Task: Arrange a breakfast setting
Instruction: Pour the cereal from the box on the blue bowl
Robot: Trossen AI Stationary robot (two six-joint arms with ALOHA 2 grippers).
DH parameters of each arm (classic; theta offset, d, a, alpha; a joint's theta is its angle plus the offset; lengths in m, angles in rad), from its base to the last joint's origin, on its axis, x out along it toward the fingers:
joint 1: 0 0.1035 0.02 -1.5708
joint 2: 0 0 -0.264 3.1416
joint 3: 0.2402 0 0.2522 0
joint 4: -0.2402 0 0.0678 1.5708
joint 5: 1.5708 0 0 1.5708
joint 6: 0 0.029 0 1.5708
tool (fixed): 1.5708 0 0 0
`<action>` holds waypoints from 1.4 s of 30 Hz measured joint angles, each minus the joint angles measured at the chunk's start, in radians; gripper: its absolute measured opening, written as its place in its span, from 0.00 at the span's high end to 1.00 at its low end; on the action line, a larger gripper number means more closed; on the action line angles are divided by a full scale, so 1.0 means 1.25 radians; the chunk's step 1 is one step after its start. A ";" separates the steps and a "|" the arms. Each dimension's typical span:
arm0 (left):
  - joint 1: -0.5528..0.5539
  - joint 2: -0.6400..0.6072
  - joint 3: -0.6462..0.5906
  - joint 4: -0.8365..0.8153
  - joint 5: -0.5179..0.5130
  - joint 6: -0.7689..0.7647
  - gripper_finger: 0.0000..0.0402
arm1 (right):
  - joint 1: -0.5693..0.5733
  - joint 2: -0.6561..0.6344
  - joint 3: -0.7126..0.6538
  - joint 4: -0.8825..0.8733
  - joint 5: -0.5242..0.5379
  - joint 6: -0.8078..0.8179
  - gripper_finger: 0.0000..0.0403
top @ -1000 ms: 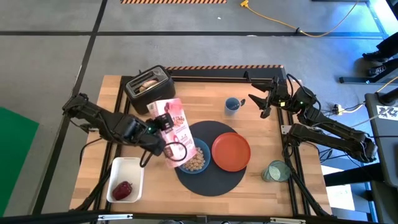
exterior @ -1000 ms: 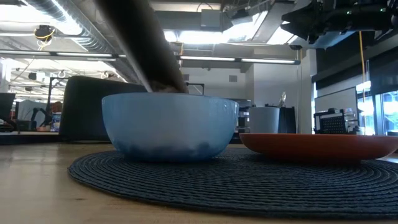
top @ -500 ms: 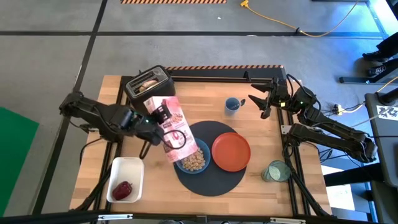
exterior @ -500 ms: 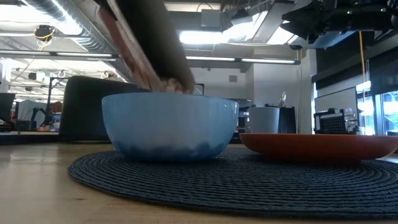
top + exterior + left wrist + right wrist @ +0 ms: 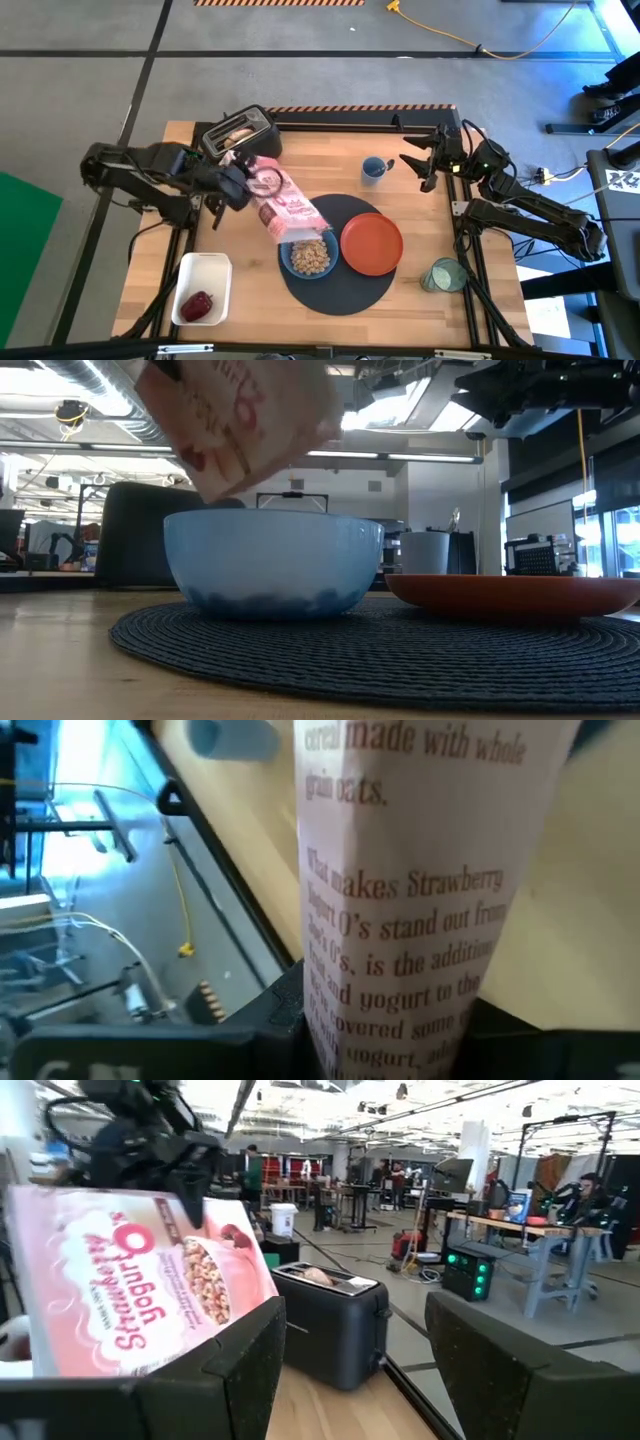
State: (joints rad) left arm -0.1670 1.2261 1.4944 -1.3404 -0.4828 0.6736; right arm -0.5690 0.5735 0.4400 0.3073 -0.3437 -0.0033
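My left gripper (image 5: 240, 186) is shut on a pink cereal box (image 5: 285, 206), which slants down toward the light-blue bowl (image 5: 310, 258). The bowl holds cereal and stands on the round dark placemat (image 5: 335, 290), beside the orange-red plate (image 5: 372, 243). In the low view the box (image 5: 240, 410) hangs above the bowl's (image 5: 270, 565) rim. A toast slice sits in the black toaster (image 5: 238, 135). A red fruit (image 5: 197, 303) lies in the white tray (image 5: 200, 280). The green glass (image 5: 442, 275) stands at the right. My right gripper (image 5: 425, 168) is open at the far right. A spoon stands in the small blue mug. My left gripper pinches the box between its two fingers (image 5: 285, 1015), one on each broad face, with a narrow printed side (image 5: 400, 940) facing the wrist camera. It holds near the box's upper end (image 5: 255, 180) and comes from the table's left. The box is lifted clear, its lower end (image 5: 305, 232) by the bowl's rim.
A small blue mug (image 5: 375, 168) stands on the wood near my right gripper. The toaster stands close behind the left gripper. The black frame rail (image 5: 360, 118) runs along the far edge. Bare wood lies between the tray and the placemat.
My left gripper has gone toward the table's left and far edges, taking the cereal box with it. The box's lower end has drawn back from over the bowl's middle to its far-left rim. In the low view it has risen out of the bowl.
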 joint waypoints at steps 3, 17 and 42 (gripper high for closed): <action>0.033 -0.029 0.000 0.065 0.038 -0.039 0.75 | 0.000 0.002 0.000 0.035 -0.036 0.000 0.42; 0.234 -0.089 -0.009 0.401 0.282 -0.225 0.75 | 0.000 0.070 0.000 0.180 -0.222 0.001 0.36; 0.453 -0.055 -0.552 1.469 0.635 -0.443 0.80 | 0.000 0.203 0.205 0.078 -0.216 0.034 0.22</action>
State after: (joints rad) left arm 0.3997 1.1578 0.8049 0.4959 0.3111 0.1200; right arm -0.5696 0.8276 0.6958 0.4045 -0.6132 0.0396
